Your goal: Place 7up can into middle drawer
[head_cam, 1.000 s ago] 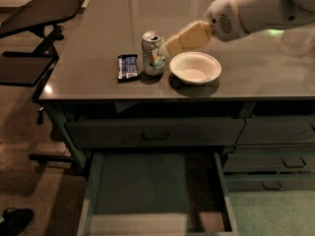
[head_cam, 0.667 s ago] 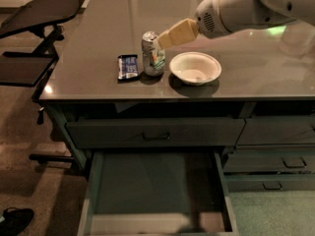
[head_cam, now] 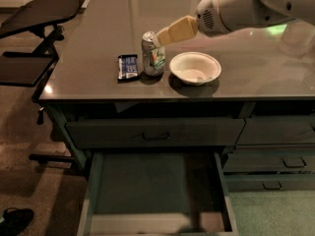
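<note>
Finds the 7up can [head_cam: 153,58] upright on the glossy dark worktop [head_cam: 98,43] between a blue snack packet [head_cam: 128,66] and a white bowl [head_cam: 195,68], the claw [head_cam: 165,36] at its top rim, grip impossible to tell, the middle drawer [head_cam: 152,186] open below, carpet [head_cam: 29,191] and a black stand [head_cam: 44,9] at the left.

This looks like an office to us: a big grey desk [head_cam: 98,43] with drawers [head_cam: 197,131], a carpet [head_cam: 29,181], a black stand [head_cam: 44,6] beside it. The gripper [head_cam: 160,38] is at the top rim of the 7up can [head_cam: 153,59].
</note>
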Robot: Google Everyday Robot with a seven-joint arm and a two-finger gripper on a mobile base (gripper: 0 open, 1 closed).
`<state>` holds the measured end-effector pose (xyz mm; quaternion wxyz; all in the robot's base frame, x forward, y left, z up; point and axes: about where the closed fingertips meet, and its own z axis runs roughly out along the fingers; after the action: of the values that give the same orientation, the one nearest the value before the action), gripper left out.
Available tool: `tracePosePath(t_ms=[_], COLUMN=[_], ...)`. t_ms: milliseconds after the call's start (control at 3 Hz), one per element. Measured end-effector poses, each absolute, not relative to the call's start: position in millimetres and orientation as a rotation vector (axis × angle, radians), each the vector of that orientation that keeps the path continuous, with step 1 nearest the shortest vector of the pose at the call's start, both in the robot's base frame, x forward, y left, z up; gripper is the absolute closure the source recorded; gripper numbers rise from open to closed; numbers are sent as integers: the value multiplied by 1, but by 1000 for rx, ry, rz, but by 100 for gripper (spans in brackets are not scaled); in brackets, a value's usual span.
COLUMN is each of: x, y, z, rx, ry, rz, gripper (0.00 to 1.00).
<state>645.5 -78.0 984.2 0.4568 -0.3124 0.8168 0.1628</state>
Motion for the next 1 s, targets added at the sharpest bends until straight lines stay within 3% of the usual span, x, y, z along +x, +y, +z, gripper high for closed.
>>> tracePosePath(t_ms=[1000], x=[682], y=[-36], z=[944], rx=[-823], ry=[1958], rz=[387], gripper=[0])
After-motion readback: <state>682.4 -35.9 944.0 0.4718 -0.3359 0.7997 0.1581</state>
